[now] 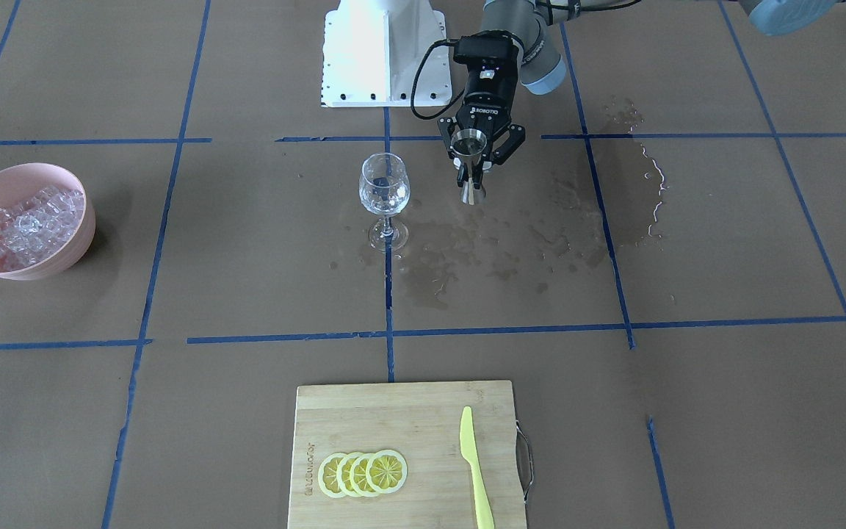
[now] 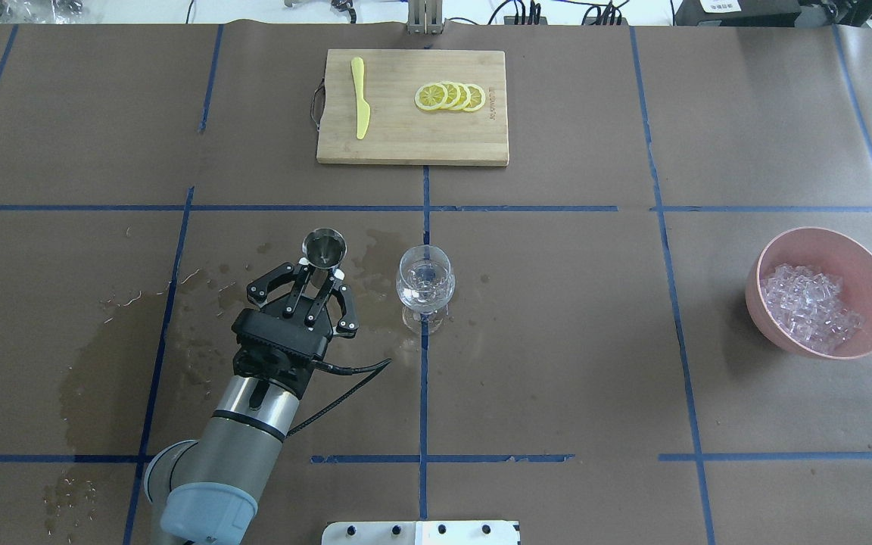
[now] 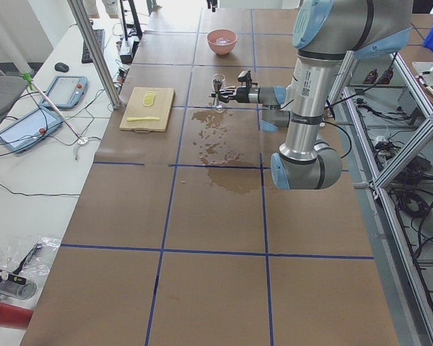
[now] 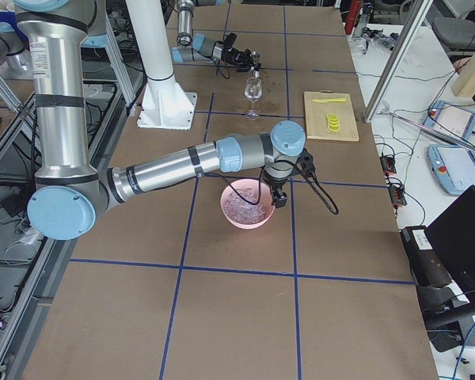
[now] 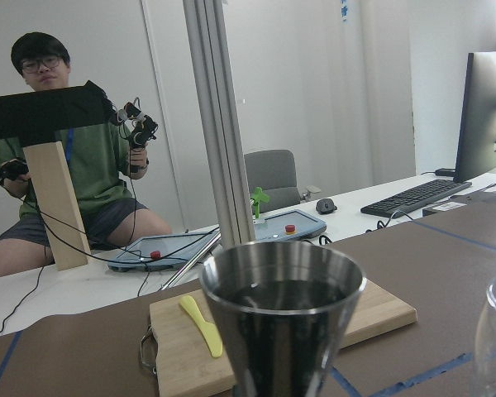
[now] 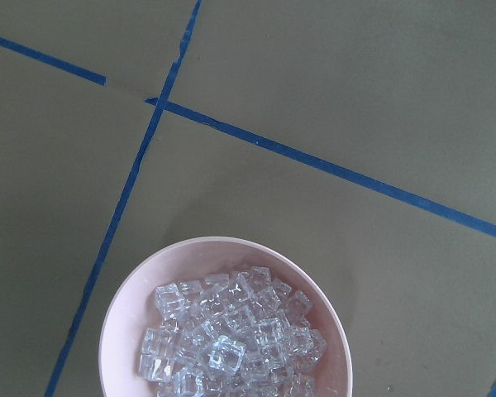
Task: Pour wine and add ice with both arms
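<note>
My left gripper (image 1: 471, 175) is shut on a steel jigger (image 1: 469, 144) and holds it upright just beside the wine glass (image 1: 384, 187), on the robot's left of it. In the overhead view the gripper (image 2: 321, 274), the jigger (image 2: 324, 247) and the glass (image 2: 425, 284) stand the same way. The left wrist view looks into the jigger (image 5: 281, 314), whose inside is dark; I cannot tell how much wine it holds. The ice (image 6: 231, 339) lies heaped in a pink bowl (image 6: 120, 310). My right gripper (image 4: 274, 198) hangs over the bowl; I cannot tell whether it is open or shut.
A wooden cutting board (image 2: 390, 136) at the far middle carries lemon slices (image 2: 451, 96) and a yellow knife (image 2: 361, 97). Wet patches (image 2: 110, 356) darken the paper on the robot's left. The white pedestal (image 1: 382, 51) stands at the robot's edge. The pink bowl (image 2: 829, 236) sits far right.
</note>
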Tool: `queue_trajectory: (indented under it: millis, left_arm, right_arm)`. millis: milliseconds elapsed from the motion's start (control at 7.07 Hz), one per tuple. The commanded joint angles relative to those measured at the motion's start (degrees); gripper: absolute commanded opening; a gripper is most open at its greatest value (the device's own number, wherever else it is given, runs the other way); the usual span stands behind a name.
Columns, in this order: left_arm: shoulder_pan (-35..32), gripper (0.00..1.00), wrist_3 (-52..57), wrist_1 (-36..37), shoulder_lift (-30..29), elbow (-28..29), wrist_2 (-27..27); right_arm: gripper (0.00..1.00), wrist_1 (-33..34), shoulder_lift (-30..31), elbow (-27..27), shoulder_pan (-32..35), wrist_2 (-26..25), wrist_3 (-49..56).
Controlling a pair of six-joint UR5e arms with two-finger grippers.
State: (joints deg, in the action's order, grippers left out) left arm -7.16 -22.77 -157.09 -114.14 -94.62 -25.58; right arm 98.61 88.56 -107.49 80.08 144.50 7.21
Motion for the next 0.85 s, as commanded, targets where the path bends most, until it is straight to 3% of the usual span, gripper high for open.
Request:
queue_trajectory:
  millis: [0,141,565,707]
  left_arm:
    - [-1.1,0.00,8.9,1.3,-0.7,-0.7,0.0]
    - [-0.9,0.00,15.5,3.6,-1.6,-0.9,0.1]
    - [-0.5,0.00,18.0,17.1,-6.2,-0.9,0.1]
    - [-0.5,0.00,23.1,18.5,-6.7,-1.4,0.1]
  right_arm:
    - [1.00,0.0,0.0,0.0,0.0,0.0,-0.1]
    - [1.00,0.0,0.0,0.0,0.0,0.0,-0.1]
    - [1.00,0.0,0.0,0.2,0.0,0.0,-0.1]
    - [1.00,0.0,0.0,0.2,0.0,-0.1,-0.1]
